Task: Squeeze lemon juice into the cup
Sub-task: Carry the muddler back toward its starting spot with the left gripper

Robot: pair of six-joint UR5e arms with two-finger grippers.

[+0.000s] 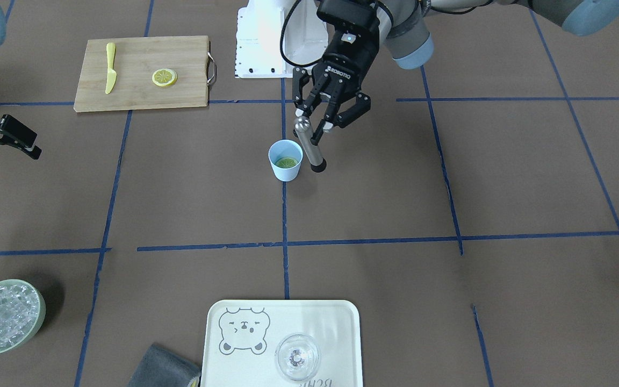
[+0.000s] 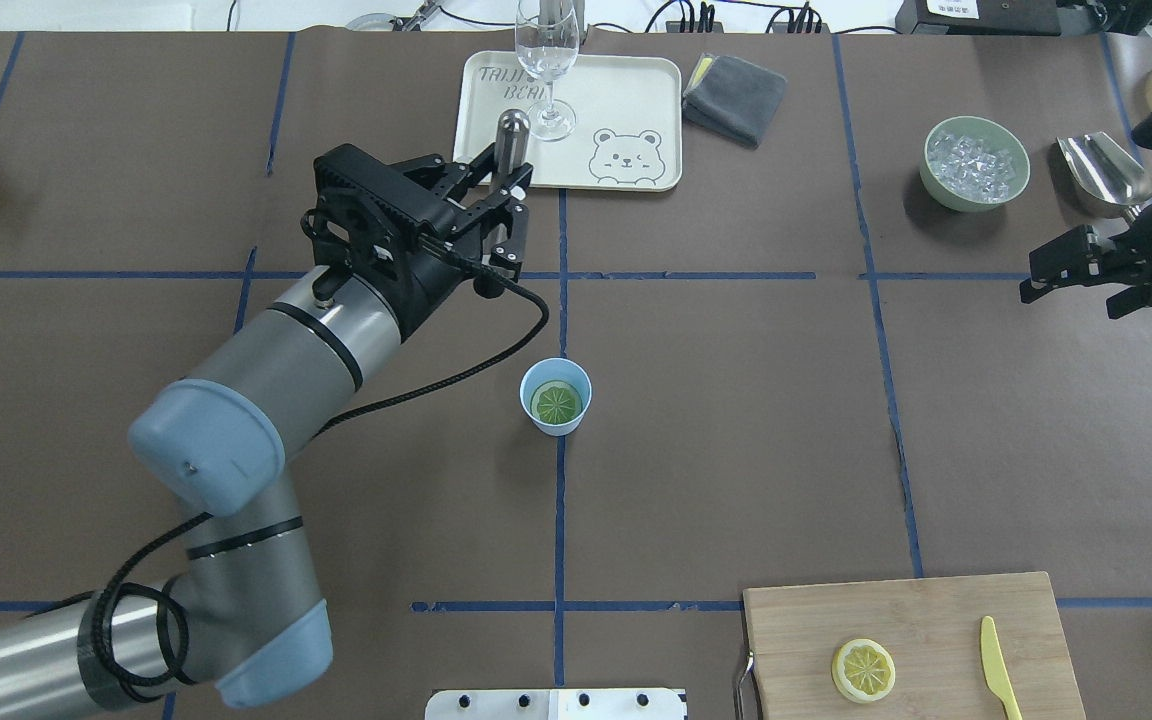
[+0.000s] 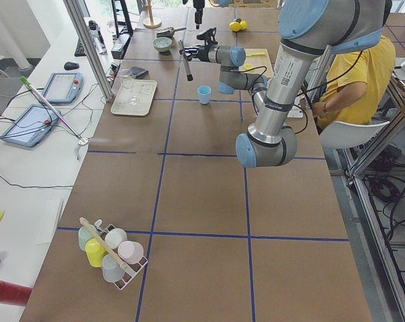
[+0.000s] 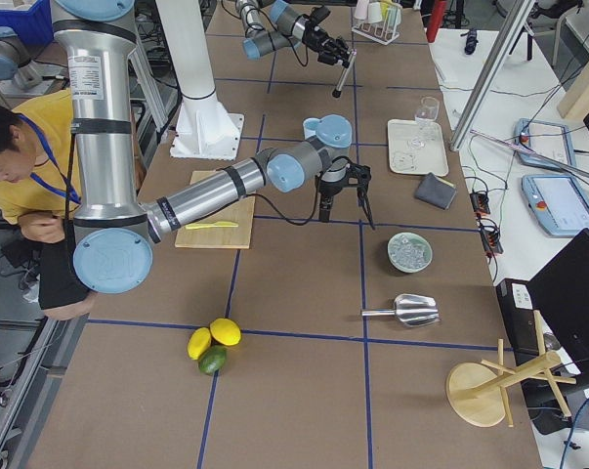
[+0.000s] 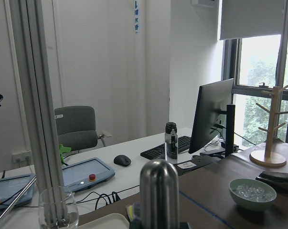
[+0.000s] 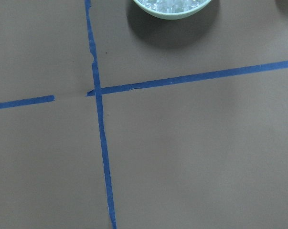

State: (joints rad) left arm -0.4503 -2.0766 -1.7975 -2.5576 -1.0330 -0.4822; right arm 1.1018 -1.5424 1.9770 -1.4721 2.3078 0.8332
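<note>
lime [image 1: 287, 162] inside cup [image 1: 286, 173], apart from left hand [image 1: 312, 123] clutching muddler [image 1: 310, 149].

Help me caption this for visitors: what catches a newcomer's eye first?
The left tool, raised in the air, grips a steel rod. Nearby stands the blue cup with a lime slice lying inside. A lemon slice sits on the board beside a yellow knife.
</note>
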